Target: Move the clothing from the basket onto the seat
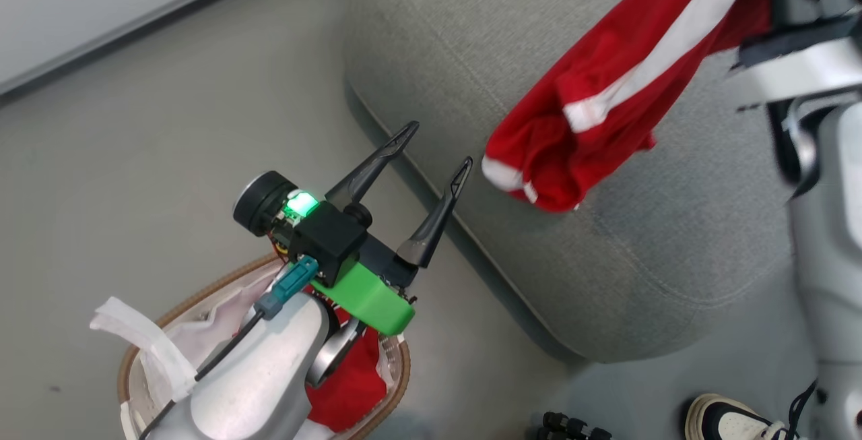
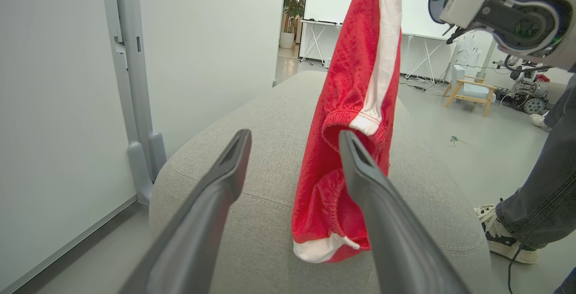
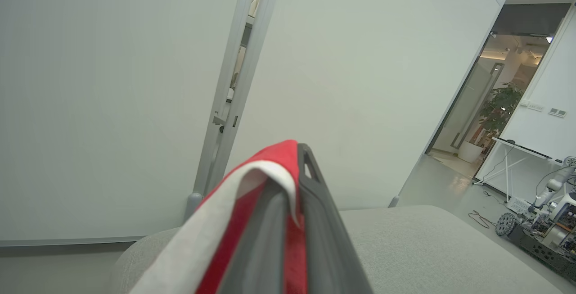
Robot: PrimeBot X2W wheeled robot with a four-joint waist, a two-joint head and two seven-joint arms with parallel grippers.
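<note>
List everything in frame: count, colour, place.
red fabric garment with white stripes: 1, red/white, hanging from the right gripper over the seat
large grey woven-fabric seat cushion: 1, grey, beside the basket
oval white perforated plastic basket with brown rim: 1, white/brown, floor, head view's lower left
plain white sheet: 1, white, in the basket
second red garment: 1, red, in the basket
light wooden chair: 1, background
person's shoe: 1, white/black, floor by the seat
left gripper: 1, dark, open, at the seat's near edge
right gripper: 1, dark, shut on the striped garment
</note>
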